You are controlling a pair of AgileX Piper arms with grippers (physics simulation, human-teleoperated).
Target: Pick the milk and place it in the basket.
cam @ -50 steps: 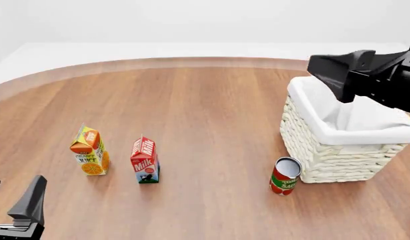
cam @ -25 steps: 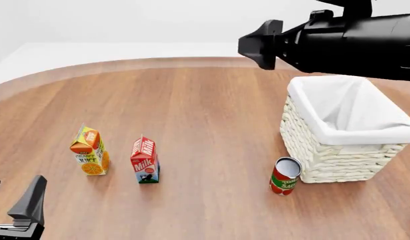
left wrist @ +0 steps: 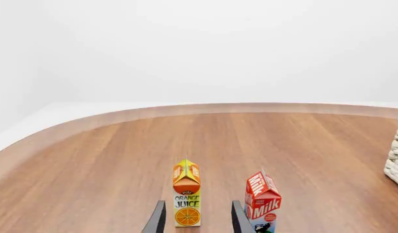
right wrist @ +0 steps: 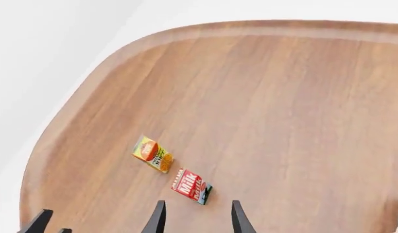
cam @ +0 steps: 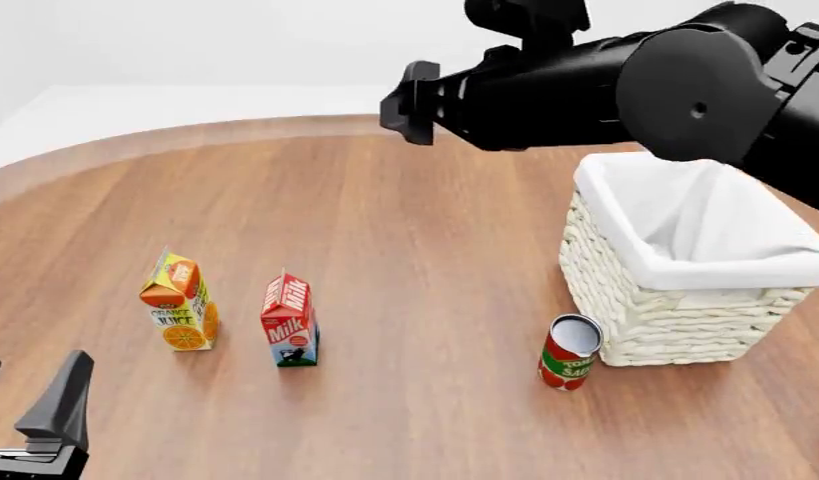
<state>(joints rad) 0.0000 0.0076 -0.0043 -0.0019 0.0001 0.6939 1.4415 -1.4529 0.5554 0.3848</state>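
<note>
The milk stands upright on the wooden table, left of centre, with its red top and cow picture facing me. It also shows in the left wrist view as milk and from high up as milk. The basket sits at the right, lined with white cloth, nothing visible inside. My right gripper hangs high over the table's far middle, open and empty, well away from the milk; its fingers stand apart. My left gripper rests low at the near left corner, open and empty.
An orange juice carton stands just left of the milk, lined up between the left fingers in the wrist view. A red can stands against the basket's near left corner. The table's curved edge runs along the far side.
The right arm has swung left and upward, from above the basket to over the table's far middle. The left arm and all objects stayed put.
</note>
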